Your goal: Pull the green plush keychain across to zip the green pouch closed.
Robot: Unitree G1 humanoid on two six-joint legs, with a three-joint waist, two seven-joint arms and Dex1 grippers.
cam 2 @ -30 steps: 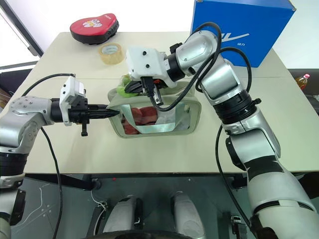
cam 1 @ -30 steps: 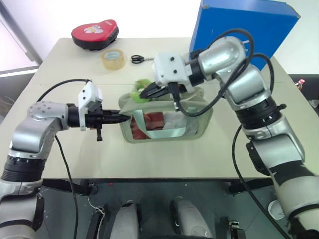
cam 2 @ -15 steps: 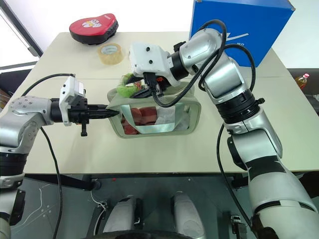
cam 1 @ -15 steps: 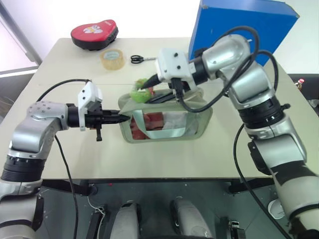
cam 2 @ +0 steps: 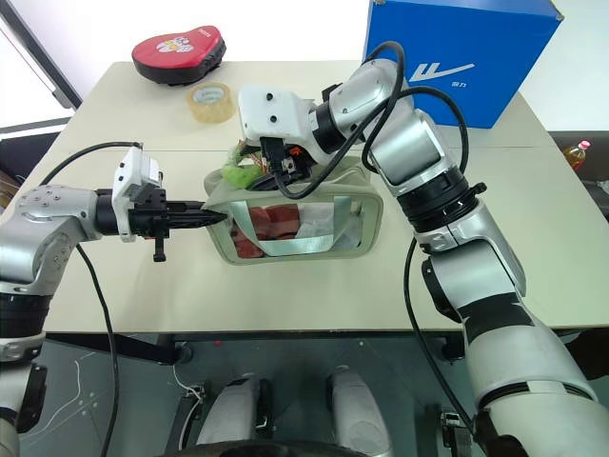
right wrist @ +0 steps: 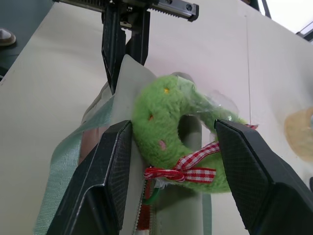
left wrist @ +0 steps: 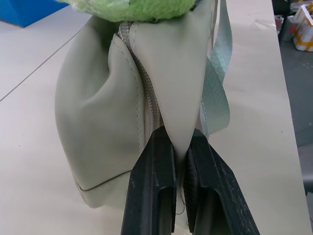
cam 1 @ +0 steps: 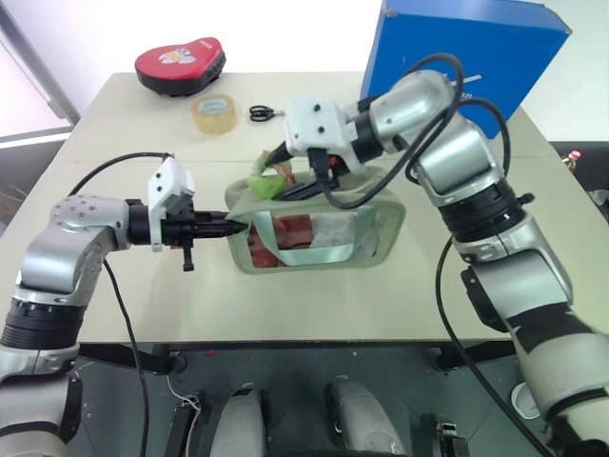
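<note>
Left gripper (left wrist: 180, 147): fingers clamped together on the end seam of the pouch (cam 1: 324, 228), pinching its fabric corner between the pads. Right gripper (right wrist: 173, 147): fingers apart, straddling the keychain (right wrist: 171, 132), one finger on each side, contact not discernible. Keychain: between the right fingers, atop the pouch's zipper line, near the end pinched by the left fingers; red-checked ribbon toward the wrist.

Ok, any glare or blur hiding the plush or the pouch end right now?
Left eye view: bright washout past the table's far edge, pouch clear. Right wrist view: plush keychain sharp between the open right pincer. Left wrist view: left pincer sharp, plush sharp but cut off at the top.
</note>
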